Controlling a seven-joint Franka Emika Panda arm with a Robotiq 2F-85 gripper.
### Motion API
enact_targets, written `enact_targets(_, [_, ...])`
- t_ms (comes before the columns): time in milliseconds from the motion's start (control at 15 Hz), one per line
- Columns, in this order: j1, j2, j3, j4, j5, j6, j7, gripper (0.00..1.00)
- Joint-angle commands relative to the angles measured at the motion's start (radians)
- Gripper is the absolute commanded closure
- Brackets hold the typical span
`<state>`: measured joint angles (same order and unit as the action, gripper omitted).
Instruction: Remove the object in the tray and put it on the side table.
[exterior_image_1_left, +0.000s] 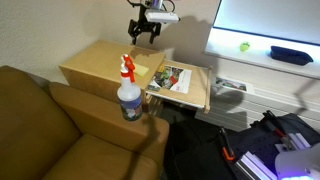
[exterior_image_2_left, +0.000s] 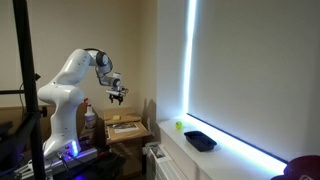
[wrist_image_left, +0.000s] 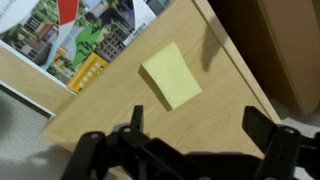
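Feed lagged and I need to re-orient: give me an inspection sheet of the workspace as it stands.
Surface: side table, light wood, leaf out; carries a magazine and a yellow sponge.
Job's things: dark tray on the white shelf; small green round item beside the tray, not in it.
Clutter: spray bottle, upright near the couch arm.
Grippers: gripper open, empty, above the side table.
Cables: black ones at the robot's wrist and around its base.
Surroundings: brown couch; dark bags on the floor.

It looks like a home living room: a brown sofa (exterior_image_1_left: 45, 125) stands just beside the light-wood side table (exterior_image_1_left: 95, 62), a magazine (exterior_image_1_left: 176, 78) lies on its leaf, and a long white shelf (exterior_image_1_left: 262, 68) runs nearby.
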<state>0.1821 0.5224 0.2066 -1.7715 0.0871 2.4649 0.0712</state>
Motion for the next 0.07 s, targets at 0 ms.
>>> enact_targets(0, [-0.001,-0.037,-0.014,-0.028,0.029,-0.013,-0.001,0.00])
